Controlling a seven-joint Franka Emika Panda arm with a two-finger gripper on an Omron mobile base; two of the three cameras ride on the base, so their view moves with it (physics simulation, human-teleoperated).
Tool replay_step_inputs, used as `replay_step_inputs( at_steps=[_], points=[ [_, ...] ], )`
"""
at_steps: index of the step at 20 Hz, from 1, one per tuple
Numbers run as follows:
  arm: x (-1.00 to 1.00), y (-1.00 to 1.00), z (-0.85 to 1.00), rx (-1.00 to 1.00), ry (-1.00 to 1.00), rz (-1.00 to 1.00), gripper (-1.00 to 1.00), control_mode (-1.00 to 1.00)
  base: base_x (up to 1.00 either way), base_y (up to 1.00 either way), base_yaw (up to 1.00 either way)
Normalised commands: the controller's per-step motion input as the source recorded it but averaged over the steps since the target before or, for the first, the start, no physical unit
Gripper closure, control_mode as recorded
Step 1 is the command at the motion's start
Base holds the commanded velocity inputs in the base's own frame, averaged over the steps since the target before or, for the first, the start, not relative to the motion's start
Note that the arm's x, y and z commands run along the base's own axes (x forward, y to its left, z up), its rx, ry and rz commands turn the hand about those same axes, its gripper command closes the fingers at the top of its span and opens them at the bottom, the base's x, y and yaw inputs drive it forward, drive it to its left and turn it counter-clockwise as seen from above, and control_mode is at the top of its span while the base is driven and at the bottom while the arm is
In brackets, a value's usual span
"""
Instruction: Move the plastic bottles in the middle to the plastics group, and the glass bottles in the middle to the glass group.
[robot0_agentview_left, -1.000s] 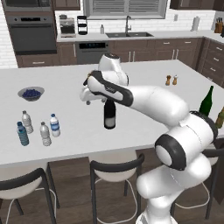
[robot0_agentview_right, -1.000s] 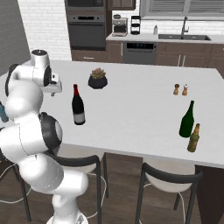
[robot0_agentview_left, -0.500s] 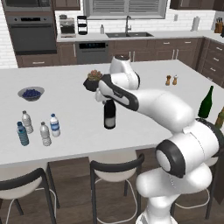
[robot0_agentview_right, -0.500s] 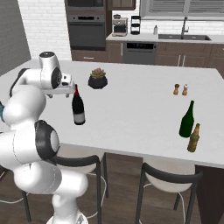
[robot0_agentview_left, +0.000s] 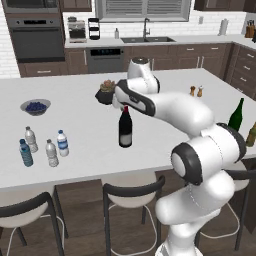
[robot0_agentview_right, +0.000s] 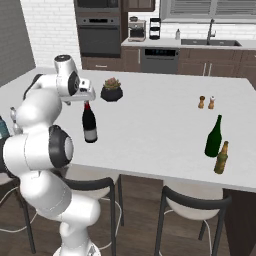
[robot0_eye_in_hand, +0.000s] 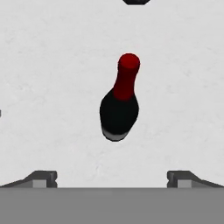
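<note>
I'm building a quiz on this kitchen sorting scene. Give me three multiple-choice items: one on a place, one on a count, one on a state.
1. Where does the dark wine bottle stand?
A. mid-counter, below the gripper
B. in the sink
C. on a stool

2. How many small bottles stand at the counter's left end?
A. two
B. four
C. six

3. How is the gripper?
A. shut on the bottle
B. open, holding nothing
C. shut on the bowl

Answers: 1 A, it stands upright under the hand; 2 B, four show together; 3 B, the hand view shows the tips wide apart above the red neck.
</note>
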Motion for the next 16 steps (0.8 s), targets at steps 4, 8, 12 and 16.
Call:
replay_step_inputs(
  at_steps=[4,8,12,16],
  points=[
    [0.56,-0.01,-0.14,-0.01,-0.06,-0.06,-1.0,-1.0,0.0,0.0,0.0],
    [0.6,0.0,-0.33,0.0,0.0,-0.06,-1.0,-1.0,0.0,0.0,0.0],
    [0.47,0.0,-0.35,0.0,0.0,-0.04,-1.0,-1.0,0.0,0.0,0.0],
    [0.41,-0.03,-0.09,0.0,0.0,-0.01,-1.0,-1.0,0.0,0.0,0.0]
  ],
)
